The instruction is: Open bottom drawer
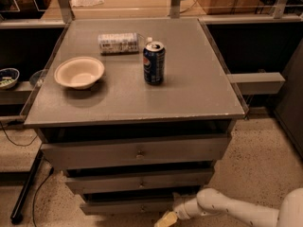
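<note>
The bottom drawer [123, 205] is the slimmest grey front, lowest of three under the grey cabinet top [132, 103]. It sits stepped back behind the middle drawer [139, 181] and the top drawer [137, 152]. My white arm [227, 208] reaches in from the lower right. The gripper [164, 219] hangs low at the frame's bottom edge, just below and right of the bottom drawer's centre. Its tip is partly cut off by the frame edge.
On the cabinet top stand a blue soda can [154, 63], a cream bowl [79, 72] and a lying plastic bottle [118, 42]. A shelf with a small dish [7, 77] is at the left. A black cable [26, 193] runs over the speckled floor.
</note>
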